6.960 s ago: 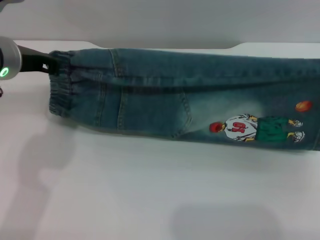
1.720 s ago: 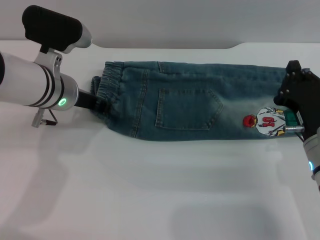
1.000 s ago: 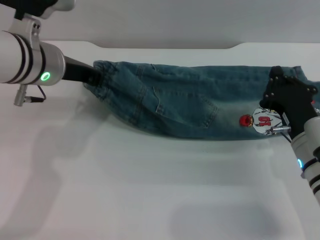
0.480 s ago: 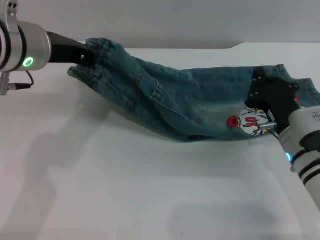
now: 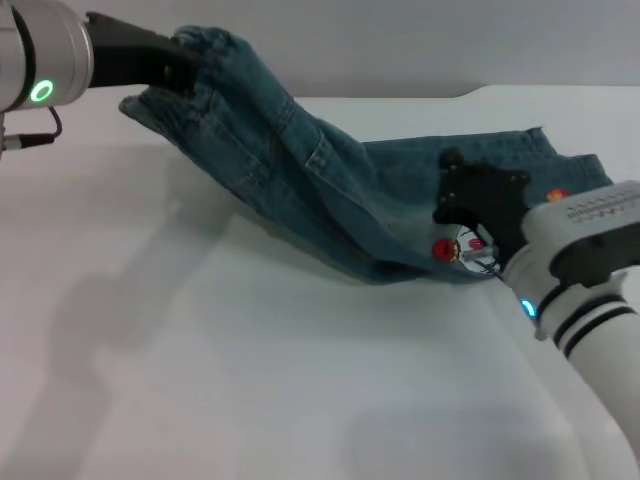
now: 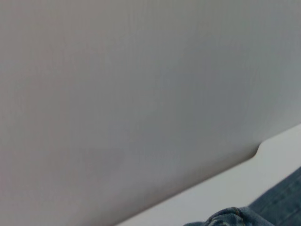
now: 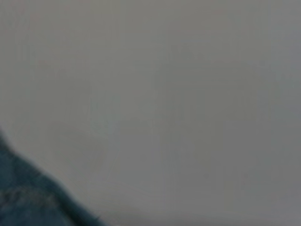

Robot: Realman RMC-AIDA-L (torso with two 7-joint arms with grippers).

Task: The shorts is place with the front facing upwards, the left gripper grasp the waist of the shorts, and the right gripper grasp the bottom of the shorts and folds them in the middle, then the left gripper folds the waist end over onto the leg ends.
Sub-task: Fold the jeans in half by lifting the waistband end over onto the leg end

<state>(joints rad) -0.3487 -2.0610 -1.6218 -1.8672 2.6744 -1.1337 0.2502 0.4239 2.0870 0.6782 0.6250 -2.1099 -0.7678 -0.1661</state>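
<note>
The blue-green denim shorts hang in a slope from upper left down to the table. My left gripper is shut on the gathered waist, held up in the air at the far left. The leg ends lie flat on the table at the right. My right gripper, a black claw on the blue-lit arm, hovers above the leg by the cartoon print, shut on nothing. A strip of denim shows in the left wrist view, and a dark corner of denim in the right wrist view.
The white table stretches in front of the shorts. Its back edge has a step against the grey wall. My right arm crosses the table's front right corner.
My left gripper has lifted the waist higher and carried it rightward. My right gripper has moved left, and the print has moved left too.
</note>
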